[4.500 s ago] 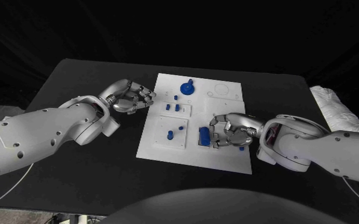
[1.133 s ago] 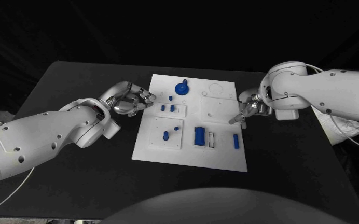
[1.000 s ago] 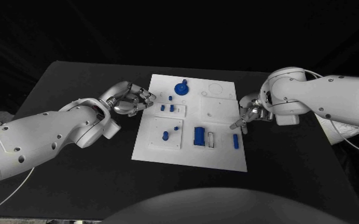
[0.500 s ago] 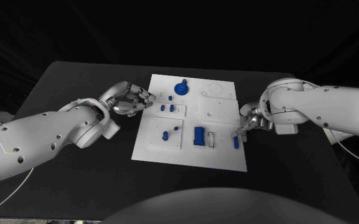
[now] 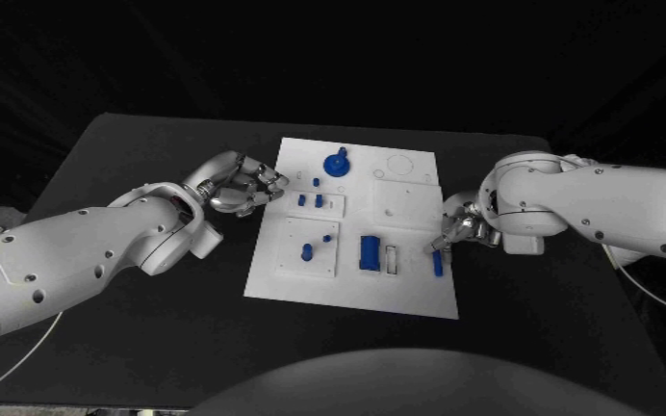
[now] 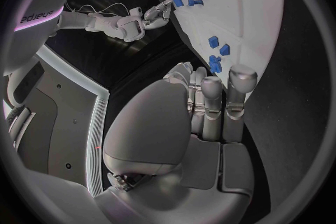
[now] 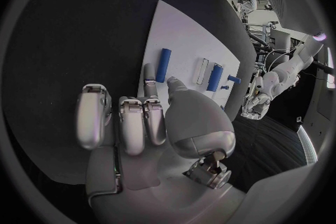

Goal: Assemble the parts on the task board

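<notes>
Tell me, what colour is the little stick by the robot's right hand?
Blue stick, clearest in the right wrist view.

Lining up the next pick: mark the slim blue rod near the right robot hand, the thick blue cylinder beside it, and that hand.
Slim blue rod (image 5: 437, 262), head view, mid-length.
Thick blue cylinder (image 5: 371, 252), head view, middle.
Right robot hand (image 5: 457, 226), head view, middle of hand.

Right robot hand (image 7: 150, 123) beside blue rod (image 7: 163, 65) on task board (image 7: 178, 39)

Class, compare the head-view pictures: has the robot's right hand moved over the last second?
Yes. The right hand has come down along the task board's right edge, towards the small blue peg.
</notes>
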Controlling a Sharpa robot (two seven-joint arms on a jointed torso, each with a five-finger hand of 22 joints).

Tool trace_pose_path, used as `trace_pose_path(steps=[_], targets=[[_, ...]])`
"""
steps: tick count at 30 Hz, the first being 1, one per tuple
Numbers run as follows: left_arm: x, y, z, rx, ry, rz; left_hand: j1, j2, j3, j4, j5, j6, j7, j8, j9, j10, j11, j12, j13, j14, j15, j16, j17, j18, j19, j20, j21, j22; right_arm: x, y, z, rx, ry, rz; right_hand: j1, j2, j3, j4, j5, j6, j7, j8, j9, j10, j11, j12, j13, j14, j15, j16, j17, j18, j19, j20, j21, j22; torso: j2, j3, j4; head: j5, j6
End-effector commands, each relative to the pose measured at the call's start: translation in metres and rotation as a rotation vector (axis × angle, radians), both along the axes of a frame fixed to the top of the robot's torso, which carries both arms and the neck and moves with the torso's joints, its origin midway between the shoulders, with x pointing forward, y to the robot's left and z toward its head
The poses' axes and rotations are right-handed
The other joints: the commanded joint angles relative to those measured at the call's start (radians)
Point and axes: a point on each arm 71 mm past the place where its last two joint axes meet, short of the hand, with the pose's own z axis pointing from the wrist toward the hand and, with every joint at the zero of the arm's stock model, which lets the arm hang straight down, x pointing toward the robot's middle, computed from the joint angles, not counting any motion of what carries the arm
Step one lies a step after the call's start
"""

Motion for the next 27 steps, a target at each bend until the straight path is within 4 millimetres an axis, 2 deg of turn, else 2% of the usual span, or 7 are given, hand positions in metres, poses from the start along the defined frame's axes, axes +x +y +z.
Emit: trace_pose_path(steps=[1, 6, 10, 17, 22, 27], targets=[[-0.0009, -0.0026, 0.0, -0.006, 0.014, -0.014, 0.003, -0.005, 0.006, -0.001, 0.003, 0.006, -0.002, 0.003, 0.001, 0.005, -0.001, 0.006, -0.001, -0.009, 0.001, -0.005, -0.001, 0.02, -0.005, -0.003, -0.003, 0.095, -0.0012, 0.001, -0.0034, 0.02, 0.004, -0.025, 0.018, -0.002, 0.013, -0.013, 0.018, -0.011, 0.003, -0.012, -0.006, 0.104, 0.0, 0.004, 0.263, 0.104, 0.004, 0.003, 0.263, 0.004, -0.008, 0.001, -0.01, 0.174, -0.001, -0.0001, 0.0005, 0.002, 0.0], [-0.0008, -0.0022, -0.0001, -0.005, 0.014, -0.012, 0.003, -0.005, 0.006, -0.001, 0.003, 0.006, -0.002, 0.003, 0.001, 0.005, -0.001, 0.006, -0.001, -0.009, 0.001, -0.005, -0.001, 0.02, -0.005, -0.003, -0.003, 0.095, -0.0017, 0.0008, -0.0056, 0.019, 0.008, -0.028, 0.033, -0.011, 0.046, -0.04, 0.085, -0.018, 0.005, -0.027, -0.012, 0.104, 0.002, 0.004, 0.263, 0.104, 0.005, 0.003, 0.263, 0.005, -0.01, 0.003, -0.02, 0.172, -0.001, -0.0007, 0.0011, 0.002, 0.0], [-0.0007, -0.0023, -0.0003, -0.004, 0.015, -0.013, 0.003, -0.005, 0.006, -0.001, 0.003, 0.006, -0.002, 0.003, 0.001, 0.005, -0.001, 0.006, -0.001, -0.009, 0.001, -0.005, -0.001, 0.02, -0.005, -0.003, -0.003, 0.095, -0.0019, 0.0013, -0.0065, 0.019, 0.008, -0.03, 0.061, -0.022, 0.087, -0.074, 0.156, -0.022, 0.005, -0.037, -0.016, 0.104, 0.001, 0.004, 0.263, 0.104, 0.005, 0.003, 0.263, 0.008, -0.014, 0.003, -0.031, 0.169, -0.001, -0.0004, 0.0006, 0.003, 0.0], [-0.0004, -0.0027, -0.0005, -0.004, 0.016, -0.014, 0.003, -0.006, 0.006, -0.001, 0.004, 0.005, -0.002, 0.003, 0.0, 0.004, -0.001, 0.006, -0.001, -0.009, 0.001, -0.005, -0.002, 0.021, -0.005, -0.003, -0.005, 0.095, -0.0019, 0.0019, -0.0072, 0.022, 0.002, -0.036, 0.131, -0.058, 0.2, -0.171, 0.301, -0.02, 0.005, -0.042, -0.008, 0.104, 0.0, 0.004, 0.263, 0.104, 0.002, 0.003, 0.263, 0.015, -0.029, 0.001, -0.07, 0.158, -0.001, -0.0004, 0.0011, 0.006, 0.0], [-0.0003, -0.0026, -0.0006, -0.004, 0.016, -0.014, 0.003, -0.006, 0.006, -0.001, 0.004, 0.005, -0.002, 0.003, 0.0, 0.004, -0.001, 0.006, -0.001, -0.009, 0.001, -0.005, -0.002, 0.021, -0.005, -0.003, -0.005, 0.095, -0.0018, 0.0015, -0.0073, 0.027, -0.007, -0.046, 0.125, -0.08, 0.273, -0.216, 0.307, -0.019, 0.006, -0.03, 0.018, 0.104, 0.001, 0.004, 0.263, 0.104, 0.003, 0.003, 0.263, 0.017, -0.033, 0.0, -0.086, 0.154, -0.001, 0.0002, 0.0, 0.009, 0.0], [-0.0002, -0.0026, -0.0008, -0.003, 0.017, -0.014, 0.003, -0.006, 0.007, -0.001, 0.004, 0.004, -0.002, 0.003, 0.0, 0.004, -0.001, 0.006, -0.001, -0.009, 0.001, -0.005, -0.001, 0.02, -0.005, -0.003, -0.004, 0.095, -0.002, 0.0011, -0.0071, 0.046, -0.009, -0.069, 0.088, -0.092, 0.334, -0.242, 0.312, -0.026, 0.008, -0.02, 0.047, 0.104, -0.001, 0.004, 0.263, 0.104, 0.004, 0.003, 0.263, 0.017, -0.03, 0.001, -0.092, 0.154, -0.001, 0.0003, -0.0002, 0.011, 0.0]])
